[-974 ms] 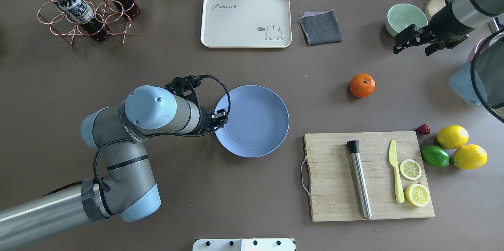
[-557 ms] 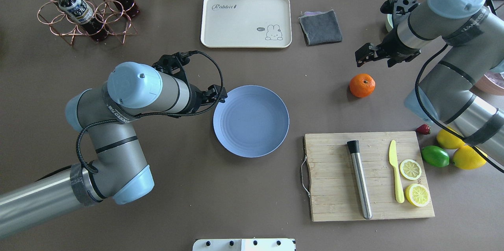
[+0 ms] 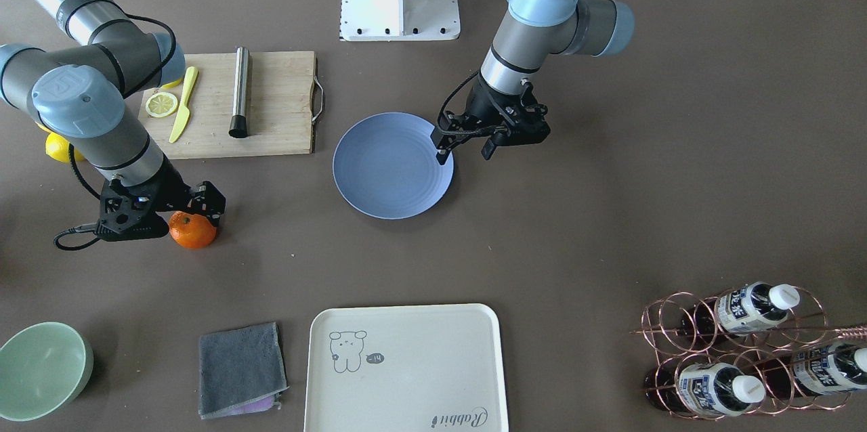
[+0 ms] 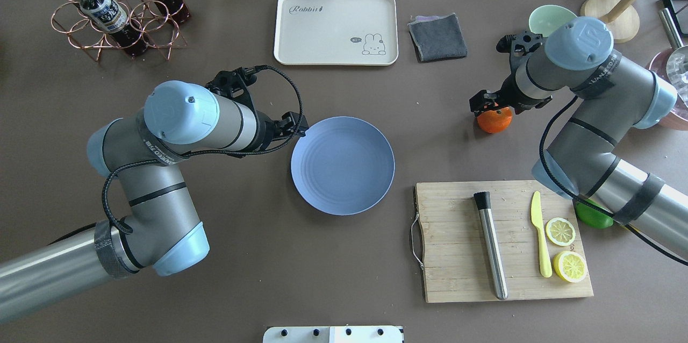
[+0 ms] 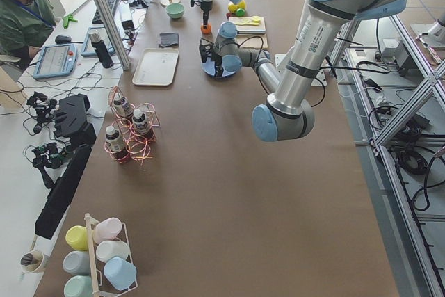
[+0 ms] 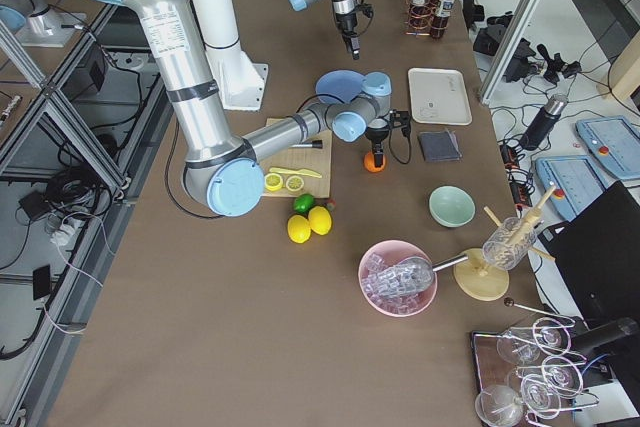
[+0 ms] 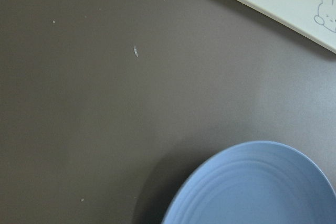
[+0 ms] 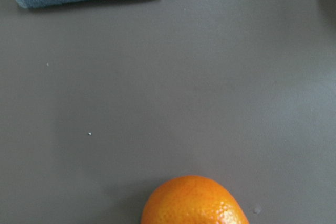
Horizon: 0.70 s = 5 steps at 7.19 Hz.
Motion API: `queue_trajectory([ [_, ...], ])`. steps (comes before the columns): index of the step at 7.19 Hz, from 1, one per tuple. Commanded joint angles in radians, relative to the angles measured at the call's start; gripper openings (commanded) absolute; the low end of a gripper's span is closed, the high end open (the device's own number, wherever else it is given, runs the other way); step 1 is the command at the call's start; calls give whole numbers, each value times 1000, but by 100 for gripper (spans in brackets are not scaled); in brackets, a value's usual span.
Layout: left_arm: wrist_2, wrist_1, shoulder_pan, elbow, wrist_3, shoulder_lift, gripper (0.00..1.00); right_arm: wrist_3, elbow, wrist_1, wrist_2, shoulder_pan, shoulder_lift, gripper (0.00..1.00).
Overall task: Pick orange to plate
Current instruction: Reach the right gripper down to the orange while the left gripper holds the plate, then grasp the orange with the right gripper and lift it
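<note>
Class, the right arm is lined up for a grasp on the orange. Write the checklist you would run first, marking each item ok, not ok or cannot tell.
1. Right gripper open: ok.
2. Right gripper above the orange: ok in the overhead view.
3. Fingers low enough to close around the orange: cannot tell.
4. Plate empty: ok.
5. Nothing lying between orange and plate: ok.
6. Left gripper away from the plate: not ok, it hangs open at the rim on the side away from the orange.

Right gripper [image 4: 490,106] moved down over orange [image 4: 495,121].
</note>
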Motion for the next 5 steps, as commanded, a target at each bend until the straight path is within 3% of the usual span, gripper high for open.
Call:
queue_trajectory([
  [1, 0, -1, 3, 1, 0, 0, 98, 0, -20, 4, -20, -13, 1, 100],
  [2, 0, -1, 3, 1, 0, 0, 98, 0, -20, 4, -22, -13, 2, 53],
  [3, -2, -1, 2, 1, 0, 0, 98, -5, -20, 5, -20, -13, 4, 1],
  [5, -30, -1, -27, -2, 18, 0, 98, 3, 15, -11, -3, 4, 48, 0],
])
